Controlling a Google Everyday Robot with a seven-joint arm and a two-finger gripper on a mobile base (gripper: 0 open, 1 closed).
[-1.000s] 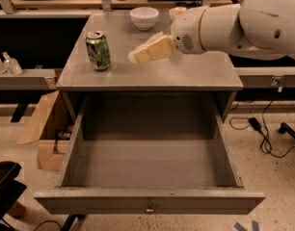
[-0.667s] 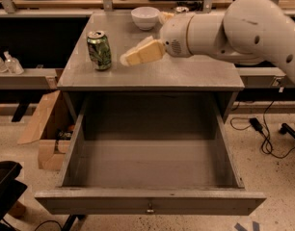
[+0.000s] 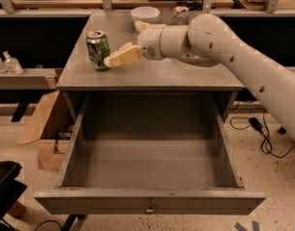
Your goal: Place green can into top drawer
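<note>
The green can (image 3: 98, 49) stands upright near the left edge of the grey cabinet top (image 3: 186, 78). My gripper (image 3: 114, 60) is at the end of the white arm reaching in from the right. It hovers just right of the can at about the height of its top, very close to it or touching it. The top drawer (image 3: 147, 201) is pulled fully open below, with its front panel and small knob nearest the camera. Nothing lies inside it.
A white bowl (image 3: 145, 14) and a paler can (image 3: 180, 15) stand at the back of the cabinet top. A cardboard box (image 3: 44, 129) sits on the floor at left, a black object (image 3: 5, 186) at bottom left, and cables (image 3: 263, 134) at right.
The arm has swung left across the cabinet top, bringing the gripper from the middle up beside the green can. The can and drawer have not moved.
</note>
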